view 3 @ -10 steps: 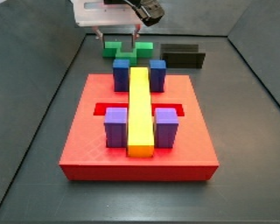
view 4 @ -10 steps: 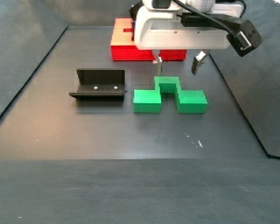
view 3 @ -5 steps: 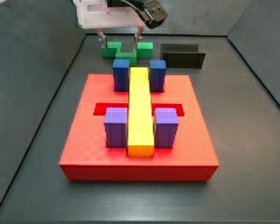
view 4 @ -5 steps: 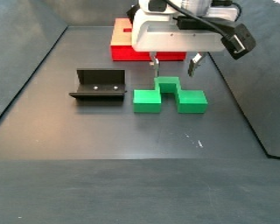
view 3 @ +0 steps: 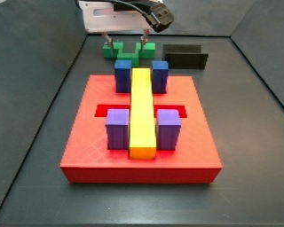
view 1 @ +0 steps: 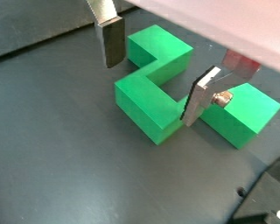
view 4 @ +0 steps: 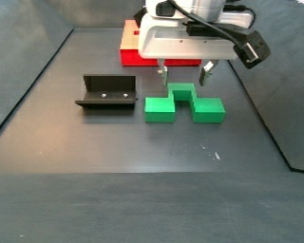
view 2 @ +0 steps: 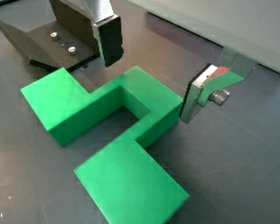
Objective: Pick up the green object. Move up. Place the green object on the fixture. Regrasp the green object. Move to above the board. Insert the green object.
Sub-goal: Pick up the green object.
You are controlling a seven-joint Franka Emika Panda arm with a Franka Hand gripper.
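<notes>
While the green object [view 4: 182,103] lies flat on the dark floor, the gripper [view 4: 182,73] hangs directly over it with its white housing level and its two silver fingers pointing straight down. In both side views the fingers stand spread, one on each side of the piece's middle block, their tips at about the height of the block's top face — whether they dip below it cannot be told from there. In a wrist view the two plates [view 1: 109,39] flank the central block of the green object [view 1: 166,87] with clear gaps on either side, so nothing is clamped; another wrist view shows the same, with the gripper [view 2: 152,72] straddling the notch between the side arms and the dark pads facing inward.

The green piece sits between the fixture [view 4: 106,93] and the floor's edge wall, just beside the bracket but apart from it. In a wrist view the fixture [view 2: 49,39] shows behind one finger, its screws visible on the inner face. The board [view 3: 138,133] lies well apart from the piece — a red slab carrying blue blocks [view 3: 141,74], purple blocks [view 3: 142,128] and a long yellow bar [view 3: 141,111] down its middle. Beyond the board, the green object [view 3: 128,50] shows under the gripper [view 3: 127,44].
</notes>
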